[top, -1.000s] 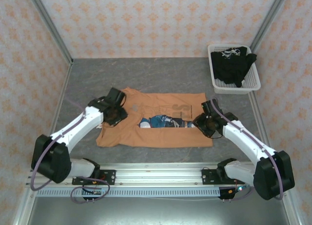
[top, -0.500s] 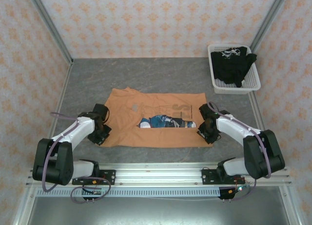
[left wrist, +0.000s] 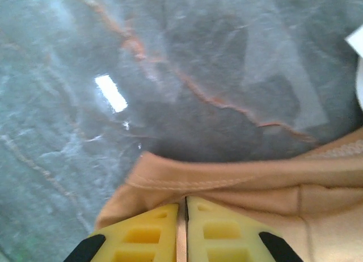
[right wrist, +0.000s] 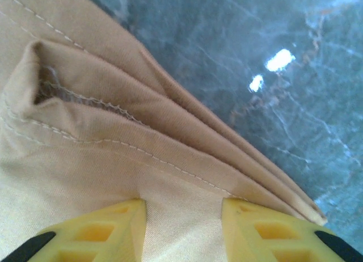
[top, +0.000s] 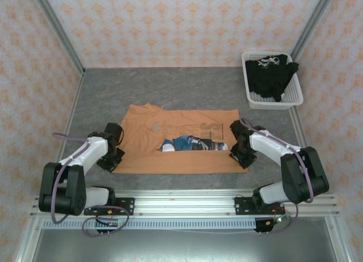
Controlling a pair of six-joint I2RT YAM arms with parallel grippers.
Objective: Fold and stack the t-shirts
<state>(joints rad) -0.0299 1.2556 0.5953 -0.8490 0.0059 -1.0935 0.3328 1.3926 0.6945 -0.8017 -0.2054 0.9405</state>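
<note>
The orange t-shirt (top: 181,146) is lying on the table (top: 170,86), only partly folded, with its print peeking out in the middle. The left gripper (left wrist: 186,211) is pinching the shirt's near left edge, jaws pressed together on the cloth. The right gripper (right wrist: 182,211) is sitting over the near right corner, jaws spread and gripping nothing. The black t-shirt (top: 271,76) is lying crumpled in the basket (top: 295,100) at the far right. The folding seems barely underway, and no stacking is done.
</note>
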